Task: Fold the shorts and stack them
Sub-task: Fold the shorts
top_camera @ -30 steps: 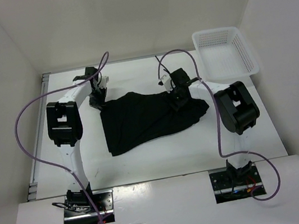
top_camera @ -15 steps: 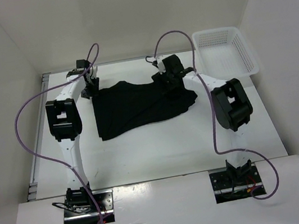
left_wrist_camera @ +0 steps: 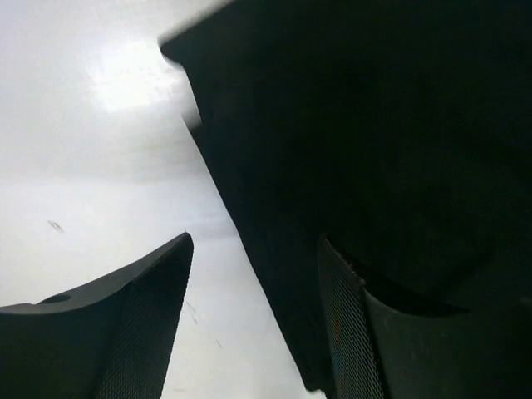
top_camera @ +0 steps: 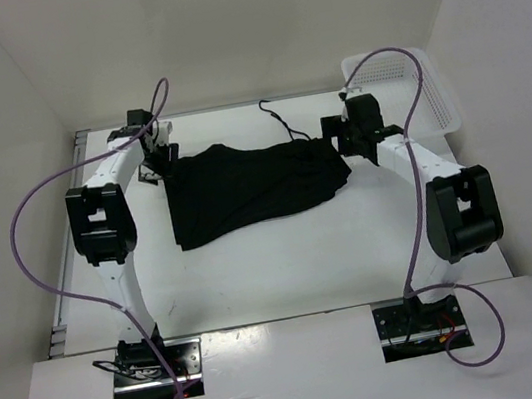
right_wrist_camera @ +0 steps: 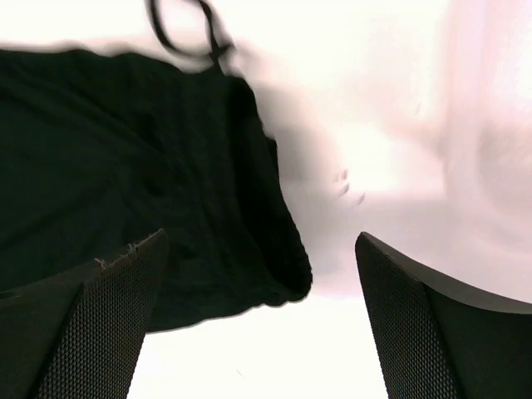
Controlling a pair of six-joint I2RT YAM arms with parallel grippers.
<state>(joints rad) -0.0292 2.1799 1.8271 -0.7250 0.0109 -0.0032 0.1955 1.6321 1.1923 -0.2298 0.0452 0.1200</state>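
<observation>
Loosely spread, the soft black fabric shorts [top_camera: 244,188] lie across the far middle of the white table [top_camera: 287,267], a thin black drawstring [top_camera: 279,121] trailing from their far edge. The left gripper [top_camera: 153,165] and right gripper [top_camera: 342,137] flank them, fingers apart, grasping nothing. A white plastic lattice basket [top_camera: 437,96] sits far right.

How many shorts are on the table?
1. The black shorts lie spread out in the middle, between the left end effector and the right end effector. Anything underneath them would be hidden.
</observation>
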